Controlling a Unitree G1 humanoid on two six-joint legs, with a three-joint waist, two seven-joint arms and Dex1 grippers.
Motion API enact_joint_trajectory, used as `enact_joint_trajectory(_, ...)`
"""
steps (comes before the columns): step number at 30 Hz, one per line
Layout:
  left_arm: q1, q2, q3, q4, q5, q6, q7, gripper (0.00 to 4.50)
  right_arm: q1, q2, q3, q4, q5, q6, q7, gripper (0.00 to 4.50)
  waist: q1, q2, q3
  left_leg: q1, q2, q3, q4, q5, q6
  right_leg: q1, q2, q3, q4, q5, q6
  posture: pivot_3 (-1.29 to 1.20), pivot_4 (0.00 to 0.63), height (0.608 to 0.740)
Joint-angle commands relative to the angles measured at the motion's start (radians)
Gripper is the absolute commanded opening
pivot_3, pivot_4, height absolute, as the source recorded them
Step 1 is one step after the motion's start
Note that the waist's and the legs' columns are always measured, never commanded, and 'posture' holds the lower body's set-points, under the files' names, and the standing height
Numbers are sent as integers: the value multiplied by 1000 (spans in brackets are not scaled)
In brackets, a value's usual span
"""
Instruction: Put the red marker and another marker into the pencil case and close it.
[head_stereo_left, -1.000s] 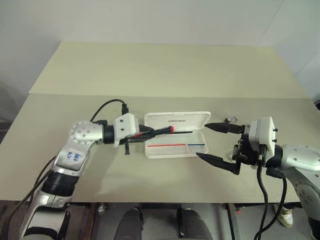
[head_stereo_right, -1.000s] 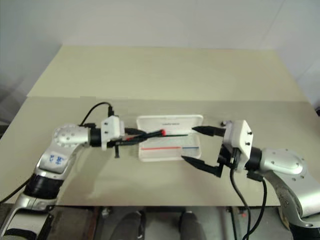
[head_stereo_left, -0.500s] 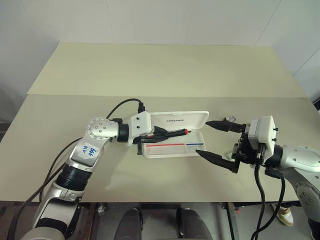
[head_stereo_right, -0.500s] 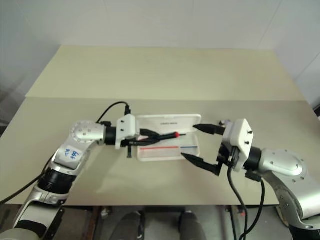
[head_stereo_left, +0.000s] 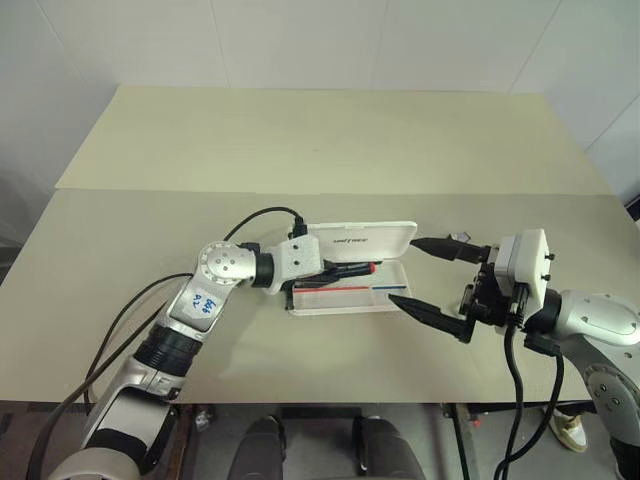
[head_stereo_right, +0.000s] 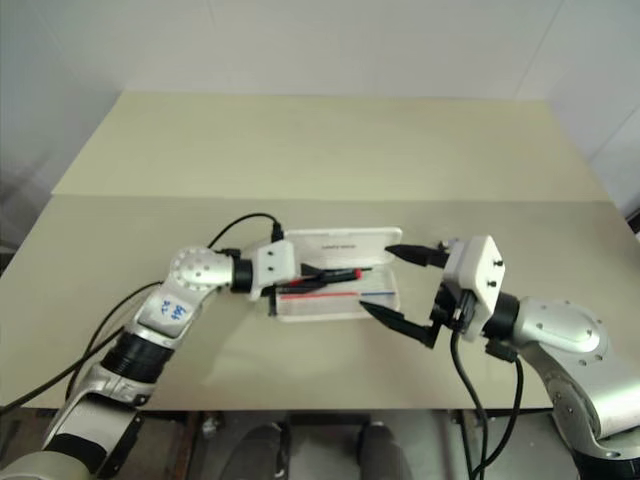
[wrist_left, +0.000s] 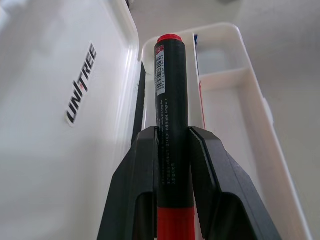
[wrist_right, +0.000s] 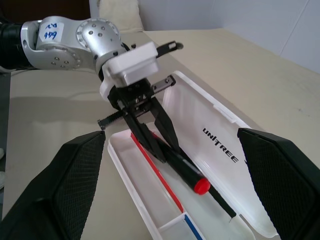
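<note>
The left gripper (wrist_left: 172, 145) clamps the red marker (wrist_left: 170, 100) by its barrel, butt end pointing ahead over the tray of the open pencil case (head_stereo_left: 398, 296), with the raised lid just beside the fingers. To do this step well, it should lower the marker flat along the tray's length, clear of the divider ahead, and only then let go. Under the marker, the tray holds thin black, red and blue lines. Beyond the case's far end, the right gripper (head_stereo_left: 425, 272) waits with jaws spread wide and empty.
</note>
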Motion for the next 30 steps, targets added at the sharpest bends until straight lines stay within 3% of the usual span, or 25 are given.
enact_joint_trajectory(1,-41,-22,-7,21,22,-58,13,591,-11,6,-1,-33,4,-22,-10,4500,0,0,0,0,0,0,0,0,0,0,0,0,0,0,0,0,150,740)
enact_joint_trajectory(8,-68,-45,-18,92,61,-116,24,591,-13,10,3,-35,6,-21,-17,4500,0,0,0,0,0,0,0,0,0,0,0,0,0,0,0,0,150,740)
enact_joint_trajectory(18,-64,-73,-17,99,66,-147,18,3987,-11,17,9,-34,4,-29,-21,4500,1,0,0,0,0,0,1,0,0,0,0,0,1,0,0,0,150,740)
enact_joint_trajectory(30,1,-56,6,-54,-9,-62,-48,3987,-26,30,37,-12,-7,-47,-18,4500,0,0,0,0,0,0,1,0,0,0,0,0,2,0,0,0,150,740)
